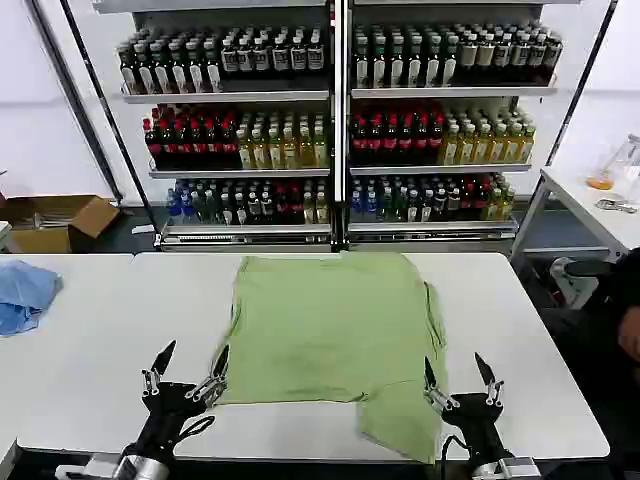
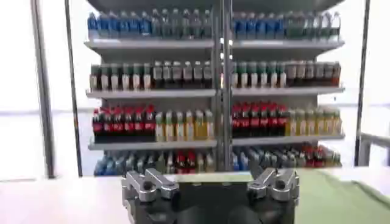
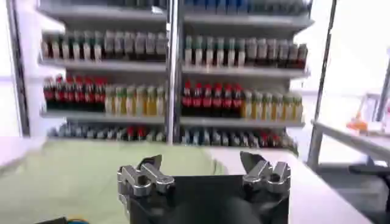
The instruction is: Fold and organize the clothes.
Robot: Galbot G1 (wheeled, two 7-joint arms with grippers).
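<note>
Green shirt (image 1: 335, 335) lies partly folded at the centre of the white table (image 1: 90, 380), one flap trailing toward 5 o'clock near the front edge. Left gripper (image 1: 186, 369) hovers at 7 o'clock, fingers spread, just beside the shirt's near-left corner. Right gripper (image 1: 459, 378) hovers at 5 o'clock, fingers spread, beside the trailing flap. Blue cloth (image 1: 25, 294) rests at 9 o'clock. Shelves (image 1: 335, 120) at 12 o'clock hold rows of bottles; a cardboard box (image 1: 55, 222) sits at 10 o'clock.
</note>
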